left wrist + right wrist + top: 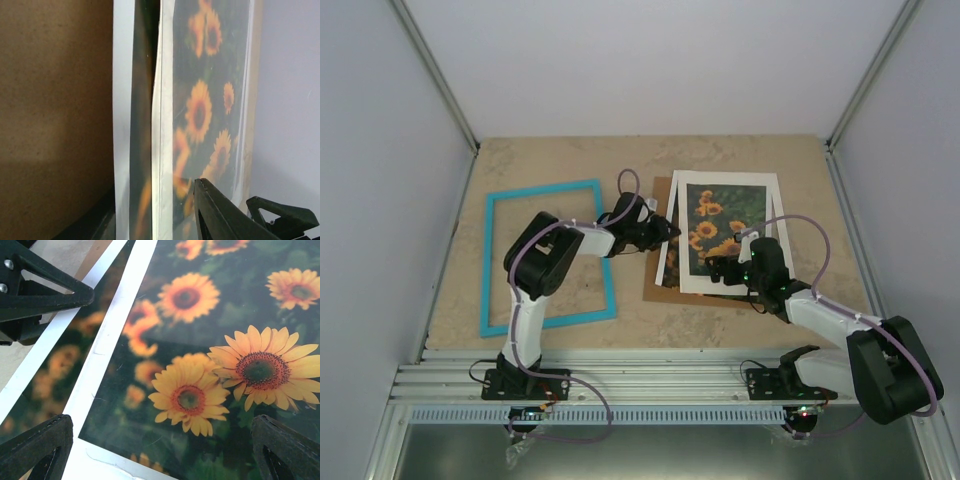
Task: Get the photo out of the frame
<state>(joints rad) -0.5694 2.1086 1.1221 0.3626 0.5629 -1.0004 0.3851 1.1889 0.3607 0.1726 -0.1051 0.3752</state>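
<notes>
The turquoise frame [542,190] lies on the table at the left with nothing inside it. To its right the sunflower photo [725,225] lies in a stack with white-bordered sheets on a brown backing board [658,285]. My left gripper [665,232] is at the stack's left edge. In the left wrist view its fingers [220,215] stand apart, one over the photo [200,110], and the white edges run between them. My right gripper [720,268] hovers open over the photo's near end [190,395], nothing between its fingers [37,450]. A glossy sheen covers the print.
The white border [107,340] of the top sheet is offset from a second sunflower sheet [55,370] beneath it. Grey walls enclose the table on three sides. A metal rail [650,375] runs along the near edge by the arm bases.
</notes>
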